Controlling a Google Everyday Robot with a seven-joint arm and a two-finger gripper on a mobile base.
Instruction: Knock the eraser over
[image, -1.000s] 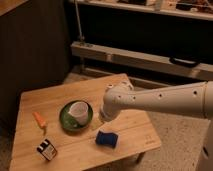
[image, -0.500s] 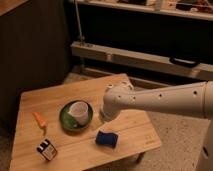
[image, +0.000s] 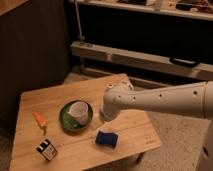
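The eraser (image: 46, 149), a small block with a black and white face and an orange-tan edge, stands near the front left corner of the wooden table (image: 135, 127). My white arm reaches in from the right. Its gripper (image: 99, 123) points down over the table's middle, between the green plate and the blue pad. It is well to the right of the eraser and not touching it.
A white cup (image: 78, 110) sits on a green plate (image: 66, 121) at the table's middle. An orange carrot-shaped piece (image: 39, 120) lies to the plate's left. A flat blue pad (image: 106, 139) lies below the gripper. Dark shelving stands behind the table.
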